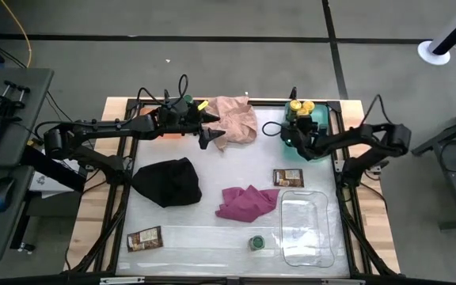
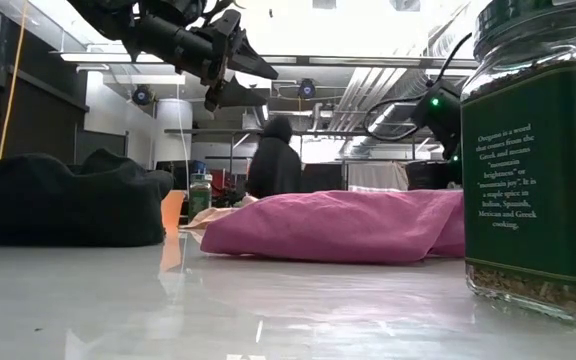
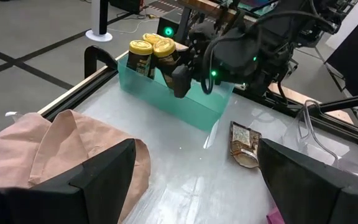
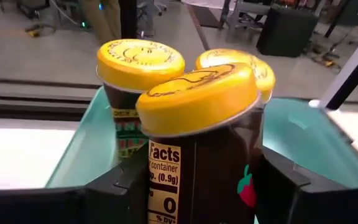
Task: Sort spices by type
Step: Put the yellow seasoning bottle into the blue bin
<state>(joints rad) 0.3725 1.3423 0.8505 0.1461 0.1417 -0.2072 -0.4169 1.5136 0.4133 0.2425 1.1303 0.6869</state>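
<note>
Nearest the low camera stands a green-lidded jar (image 2: 543,160) on the desk (image 1: 212,237), beside the clear tray (image 1: 307,229). Over the teal tray (image 4: 86,143), the right claw (image 4: 197,186) is closed on a yellow-lidded jar (image 4: 197,143), with two more yellow-lidded jars (image 4: 140,65) behind it. Spread wide and empty, the left claw (image 3: 191,174) hovers above the beige cloth (image 3: 48,149). Brown packets (image 1: 288,177) lie on the desk.

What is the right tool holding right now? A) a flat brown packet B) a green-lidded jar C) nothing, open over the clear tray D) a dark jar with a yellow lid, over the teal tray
D: in the right wrist view the right tool has its fingers on both sides of a dark cylindrical jar with a yellow lid, above the teal rectangular plastic tray where two more yellow-lidded jars stand.
</note>
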